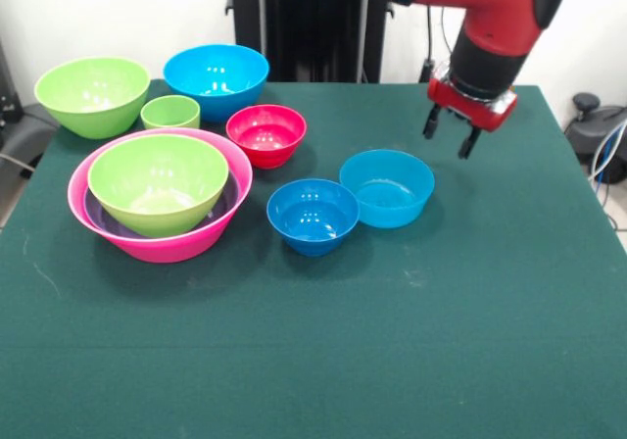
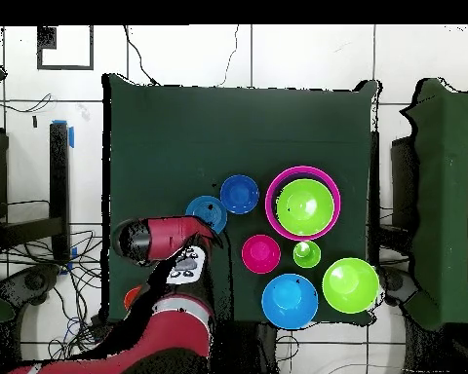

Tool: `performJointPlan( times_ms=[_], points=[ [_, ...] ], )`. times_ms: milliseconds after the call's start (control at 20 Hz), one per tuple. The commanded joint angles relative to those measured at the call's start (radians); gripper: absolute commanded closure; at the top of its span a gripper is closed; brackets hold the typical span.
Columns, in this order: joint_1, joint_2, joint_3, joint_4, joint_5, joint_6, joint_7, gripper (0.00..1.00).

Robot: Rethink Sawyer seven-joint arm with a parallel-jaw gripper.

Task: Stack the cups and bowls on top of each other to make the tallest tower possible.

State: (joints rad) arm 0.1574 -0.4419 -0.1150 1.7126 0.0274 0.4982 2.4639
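Note:
My gripper (image 1: 449,135) hangs open and empty over the table, to the right of and behind the teal bowl (image 1: 387,186). The small blue bowl (image 1: 313,216) touches the teal bowl's left side. A lime-green bowl (image 1: 158,181) sits inside the purple bowl (image 1: 96,212), which sits inside the huge pink bowl (image 1: 167,248). Behind them stand the second lime-green bowl (image 1: 91,94), the short lime-green cup (image 1: 170,113), the large blue bowl (image 1: 216,78) and the small red bowl (image 1: 265,133). I cannot make out the orange cup; the overhead view shows only a small orange patch (image 2: 131,297) by the arm.
The green table (image 1: 392,341) is bare cloth in its front half and right side. The black pedestal (image 1: 313,18) stands at the far edge. In the overhead view the arm (image 2: 165,239) covers the table's edge near the base.

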Motion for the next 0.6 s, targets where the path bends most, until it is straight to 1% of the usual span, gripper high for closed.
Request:
performJointPlan(
  times_ms=[50,150,250,400,600],
  points=[
    [0.008,-0.053,0.087,-0.058,0.04,0.1,0.069,0.0],
    [0.008,-0.059,0.078,-0.069,0.023,0.089,0.053,0.0],
    [-0.01,-0.066,0.096,-0.06,0.024,0.082,0.037,0.0],
    [-0.022,-0.066,0.101,-0.065,0.004,0.061,0.011,0.0],
    [-0.051,-0.047,0.111,-0.074,-0.026,0.033,-0.033,0.0]
  ],
)
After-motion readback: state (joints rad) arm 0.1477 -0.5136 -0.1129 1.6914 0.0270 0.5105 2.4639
